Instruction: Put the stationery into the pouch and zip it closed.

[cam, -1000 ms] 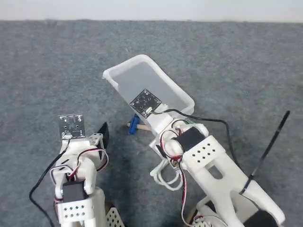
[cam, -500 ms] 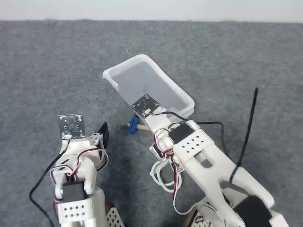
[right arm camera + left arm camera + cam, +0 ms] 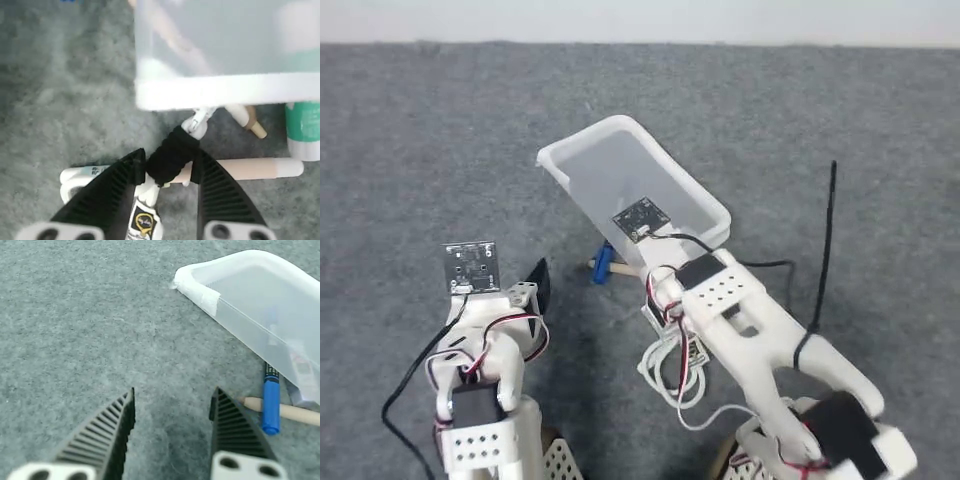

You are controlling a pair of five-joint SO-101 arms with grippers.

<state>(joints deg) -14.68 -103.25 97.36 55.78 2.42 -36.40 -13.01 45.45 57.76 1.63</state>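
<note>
At one end of the pouch, the black band on the white cord is between the open jaws of the right gripper. The left gripper is held partly open near the pouch's side, and a blue pen and a pencil are laid just beside the pouch.

Translucent white pouch lies slantwise mid-table, black band around a white cord by its near end; on the table by that end: blue marker crossing over a wooden pencil, green-and-white glue stick & white pen.
</note>
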